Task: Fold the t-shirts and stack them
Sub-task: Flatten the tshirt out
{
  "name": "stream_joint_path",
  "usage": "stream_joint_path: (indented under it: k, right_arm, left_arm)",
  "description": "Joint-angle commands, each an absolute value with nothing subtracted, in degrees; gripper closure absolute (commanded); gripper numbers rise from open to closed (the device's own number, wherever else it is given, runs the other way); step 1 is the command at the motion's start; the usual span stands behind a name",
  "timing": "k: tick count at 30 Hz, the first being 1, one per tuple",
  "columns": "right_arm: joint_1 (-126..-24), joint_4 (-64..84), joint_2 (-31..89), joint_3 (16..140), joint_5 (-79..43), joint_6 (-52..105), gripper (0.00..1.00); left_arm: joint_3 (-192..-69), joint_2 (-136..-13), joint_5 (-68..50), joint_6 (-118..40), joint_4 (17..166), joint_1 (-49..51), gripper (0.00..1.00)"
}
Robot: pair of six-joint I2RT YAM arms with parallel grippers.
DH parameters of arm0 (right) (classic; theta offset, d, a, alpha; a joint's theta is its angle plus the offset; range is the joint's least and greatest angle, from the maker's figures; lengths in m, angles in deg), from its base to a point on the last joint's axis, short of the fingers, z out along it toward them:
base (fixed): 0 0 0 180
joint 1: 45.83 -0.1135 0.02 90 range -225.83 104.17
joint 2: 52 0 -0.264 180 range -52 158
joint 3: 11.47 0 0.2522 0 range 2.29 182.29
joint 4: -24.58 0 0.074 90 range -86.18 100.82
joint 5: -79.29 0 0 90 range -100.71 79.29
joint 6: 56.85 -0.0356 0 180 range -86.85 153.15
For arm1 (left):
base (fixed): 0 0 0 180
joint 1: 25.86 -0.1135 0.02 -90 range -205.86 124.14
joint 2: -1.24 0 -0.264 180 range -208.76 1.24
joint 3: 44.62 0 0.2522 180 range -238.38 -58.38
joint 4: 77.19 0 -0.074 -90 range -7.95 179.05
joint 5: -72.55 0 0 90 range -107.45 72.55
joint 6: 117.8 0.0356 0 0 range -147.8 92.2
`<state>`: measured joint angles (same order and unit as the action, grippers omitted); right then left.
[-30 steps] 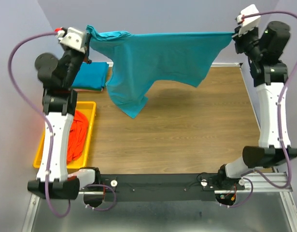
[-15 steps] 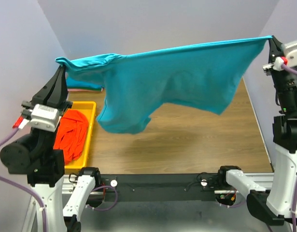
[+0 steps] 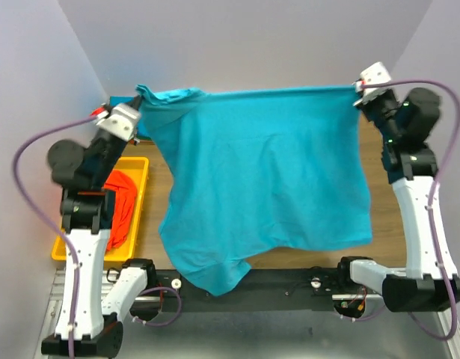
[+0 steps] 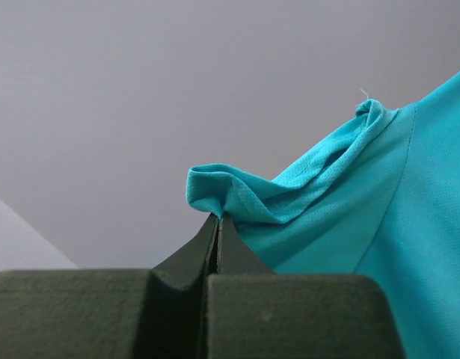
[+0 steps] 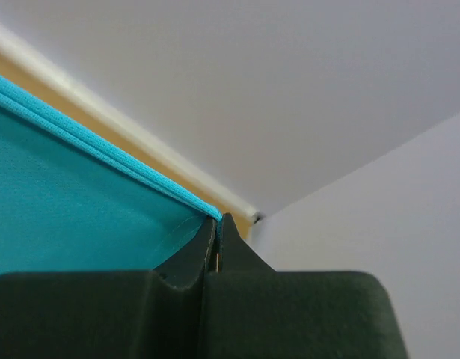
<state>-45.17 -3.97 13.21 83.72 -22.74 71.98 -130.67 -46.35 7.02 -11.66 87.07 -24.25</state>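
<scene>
Tray of yellow plastic (image 3: 137, 161) sits at the far left of my overhead view, with a crumpled orange-red cloth t-shirt (image 3: 123, 206) lying in it. Just above it the left gripper (image 3: 138, 101) is raised; on its wrist camera I see its jaws pressed together on a bunched corner of the big teal-blue cloth t-shirt (image 3: 267, 187). That shirt hangs spread in the air between the two arms, its top edge pulled nearly straight. Its body drapes down in front of the brown wooden table (image 3: 156, 191), and one lower corner dips towards the arm bases. At the right, the right gripper (image 3: 358, 93) is clamped tight on the shirt's other top corner, pinching the hemmed edge.
</scene>
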Motion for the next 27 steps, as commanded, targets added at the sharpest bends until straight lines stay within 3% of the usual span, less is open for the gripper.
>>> stream_joint_path:
  k: [1, 6, 10, 19, 27]
  right_arm:
    - [-43.7, -5.5, 15.1, 76.5, -21.2, 76.0, 0.99]
    - [-43.7, -5.3, 23.0, 69.3, -25.1, 77.4, 0.99]
    - [-43.8, -3.0, 32.7, 68.5, -25.1, 76.7, 0.99]
    - [-43.9, 0.0, 54.4, 77.5, -21.7, 73.5, 0.99]
    - [-43.9, -0.1, 62.9, 83.1, -19.6, 72.2, 0.99]
  left_arm:
    - [-124.1, -49.2, 6.6, -7.3, 84.3, -25.2, 1.00]
    - [-118.3, -60.3, 4.5, -5.2, 84.0, -20.1, 1.00]
    - [-120.7, -76.5, 1.0, -6.8, 85.4, -17.1, 1.00]
    - [-140.6, -106.7, -1.5, -9.4, 84.6, -16.7, 1.00]
    - [-155.7, -121.7, -2.1, -10.1, 79.8, -16.8, 1.00]
